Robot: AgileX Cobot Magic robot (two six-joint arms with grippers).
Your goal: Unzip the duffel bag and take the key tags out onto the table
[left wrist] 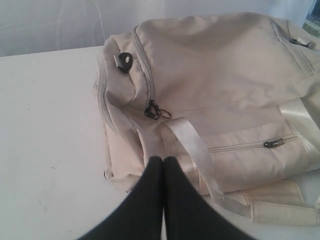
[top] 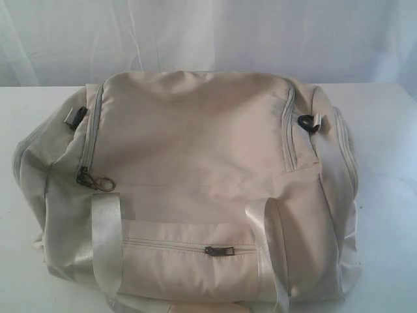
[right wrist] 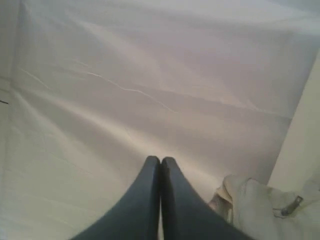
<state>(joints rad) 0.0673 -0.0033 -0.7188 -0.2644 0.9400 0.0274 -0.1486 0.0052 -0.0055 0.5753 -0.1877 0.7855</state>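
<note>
Duffel bag: lies flat on the white counter, filling most of the exterior view, front pocket side nearest the camera. The cream fabric is slack and lightly creased.

Main zipper: runs down the bag's left end in the exterior view. It looks shut along the visible length. Its dark pull, with a small ring, rests at the lower end of that run, just above the left webbing strap. A second zipper line runs down the right end.

Front pocket: sits between the two pale straps. Its dark pull sits along the grey zipper line, right of its middle. The pocket panel lies flat.

Hardware: one dark strap clip at each end of the bag, left and right.

Left gripper: the black fingers are pressed together with no gap between the tips. It hangs at the bag's near edge, close to the left strap, with the main zipper pull beyond it. Cannot tell whether the tips touch the fabric.

Right gripper: the fingers are likewise pressed together and hold nothing. It faces a creased white cloth backdrop. One corner of the bag, with a metal clip, shows just beside it in the right wrist view.
</note>
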